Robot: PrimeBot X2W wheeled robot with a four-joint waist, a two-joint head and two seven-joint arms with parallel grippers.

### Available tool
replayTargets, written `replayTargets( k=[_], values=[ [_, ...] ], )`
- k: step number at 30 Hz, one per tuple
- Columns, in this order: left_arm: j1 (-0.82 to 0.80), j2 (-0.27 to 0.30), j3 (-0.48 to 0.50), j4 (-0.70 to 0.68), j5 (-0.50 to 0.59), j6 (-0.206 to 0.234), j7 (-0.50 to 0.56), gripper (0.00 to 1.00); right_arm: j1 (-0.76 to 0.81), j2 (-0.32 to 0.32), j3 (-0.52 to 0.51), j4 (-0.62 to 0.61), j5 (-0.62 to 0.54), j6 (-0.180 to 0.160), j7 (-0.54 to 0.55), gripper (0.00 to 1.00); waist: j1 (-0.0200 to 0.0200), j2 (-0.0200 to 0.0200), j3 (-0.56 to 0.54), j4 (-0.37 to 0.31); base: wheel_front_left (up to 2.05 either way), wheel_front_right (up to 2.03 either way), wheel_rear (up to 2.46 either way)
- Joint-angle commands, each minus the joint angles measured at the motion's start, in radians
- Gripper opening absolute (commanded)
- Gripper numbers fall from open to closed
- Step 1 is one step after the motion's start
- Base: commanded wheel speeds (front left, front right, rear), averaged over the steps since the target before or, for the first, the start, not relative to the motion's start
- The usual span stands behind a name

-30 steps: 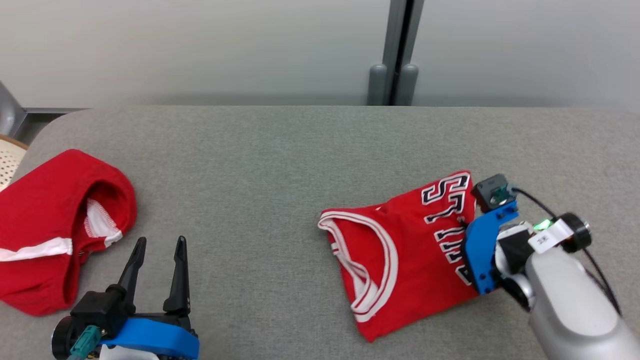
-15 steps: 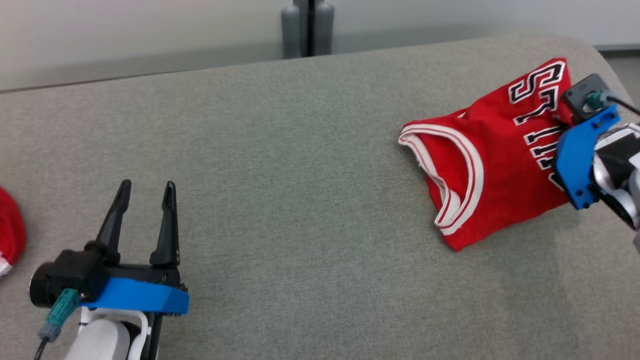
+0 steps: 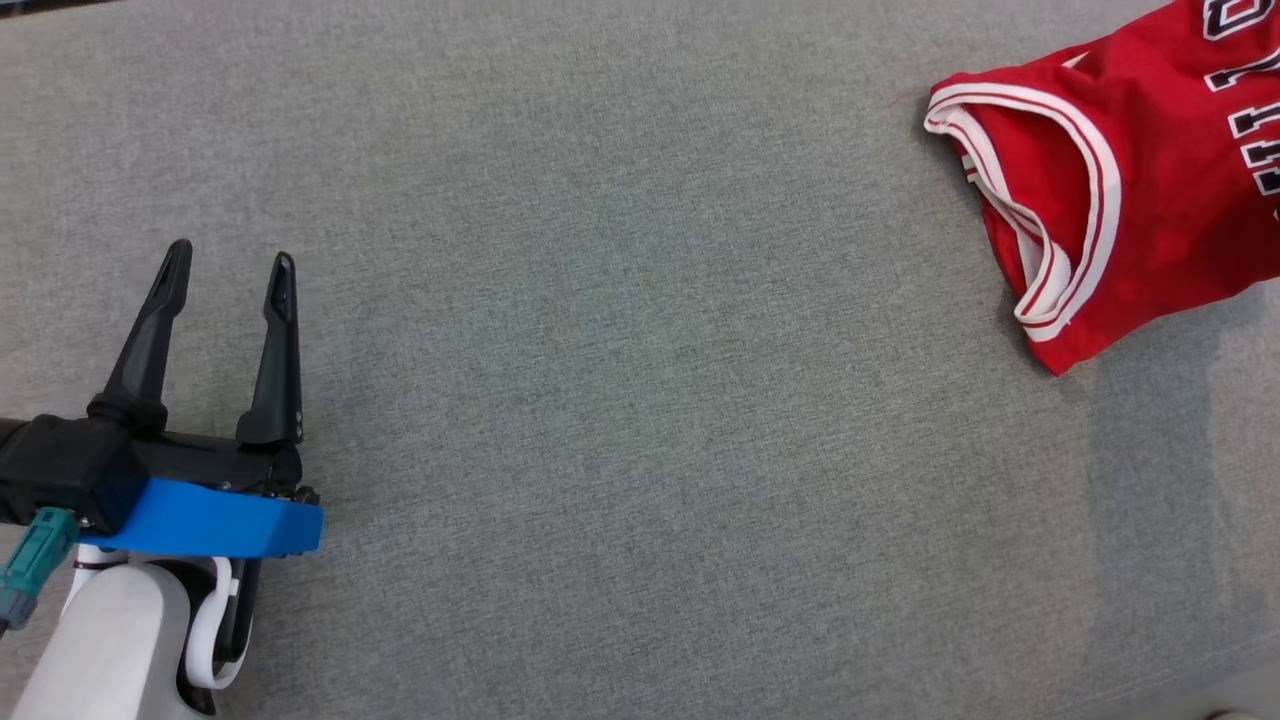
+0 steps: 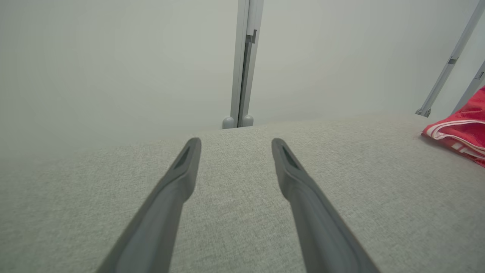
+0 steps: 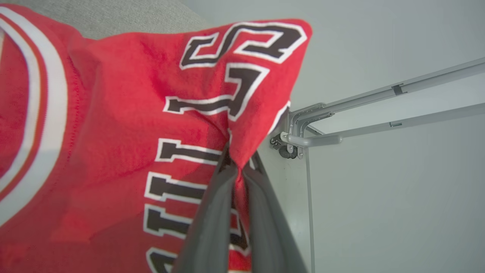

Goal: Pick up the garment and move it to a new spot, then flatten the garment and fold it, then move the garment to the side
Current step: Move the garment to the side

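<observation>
Head view crops the garment (image 3: 1150, 200) at right.

A grey fabric counter (image 3: 640, 400) spans the head view. In the left wrist view a pale wall (image 4: 113, 57) rises behind it, with a grey post (image 4: 244, 64) at upper centre. In the right wrist view, two grey rails (image 5: 416, 122) cross the right side and meet at a bracket (image 5: 299, 129).

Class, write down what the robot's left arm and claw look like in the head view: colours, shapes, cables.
The left claw has two long, tapering black fingers on a black body, a blue bracket, a teal cable plug and a white forearm.
</observation>
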Motion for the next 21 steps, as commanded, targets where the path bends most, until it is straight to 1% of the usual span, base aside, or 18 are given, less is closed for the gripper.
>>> replayTargets(
  k=[1, 8, 9, 10, 16, 19, 21],
  values=[
    [-0.017, 0.008, 0.004, -0.009, 0.006, 0.004, 0.003, 1.0, -0.014, 0.015, -0.016, 0.01, -0.019, -0.001, -0.01, 0.0, -0.0002, -0.0001, 0.022, -0.008, 0.0, 0.0, 0.0],
    [0.004, 0.016, 0.007, -0.029, -0.003, 0.014, 0.013, 1.0, 0.012, 0.067, -0.083, 0.044, -0.099, -0.001, -0.023, 0.0, -0.0002, -0.0001, 0.022, -0.011, 0.0, 0.0, 0.0],
    [0.005, 0.013, 0.005, -0.028, -0.006, 0.013, 0.012, 1.0, 0.018, 0.072, -0.091, 0.047, -0.111, -0.001, -0.025, 0.27, -0.0002, -0.0001, 0.019, -0.008, 0.0, 0.0, 0.0],
    [0.005, 0.012, 0.004, -0.025, -0.008, 0.012, 0.012, 1.0, 0.021, 0.079, -0.106, 0.046, -0.117, -0.001, -0.032, 1.0, -0.0002, -0.0001, 0.015, -0.005, 0.0, 0.0, 0.0],
    [0.018, -0.008, -0.013, 0.003, -0.017, 0.009, -0.001, 1.0, 0.061, 0.104, -0.176, 0.036, -0.184, -0.001, -0.042, 1.0, -0.0002, -0.0001, -0.039, 0.026, 0.0, 0.0, 0.0],
    [0.029, -0.02, -0.016, 0.025, -0.02, 0.011, -0.014, 1.0, 0.097, 0.123, -0.222, 0.03, -0.197, 0.0, -0.041, 1.0, -0.0002, -0.0001, -0.082, 0.048, 0.0, 0.0, 0.0],
    [0.043, -0.032, -0.02, 0.042, -0.025, 0.011, -0.021, 1.0, 0.131, 0.142, -0.264, 0.018, -0.184, -0.001, -0.051, 1.0, -0.0002, -0.0001, -0.117, 0.064, 0.0, 0.0, 0.0]
  ],
)
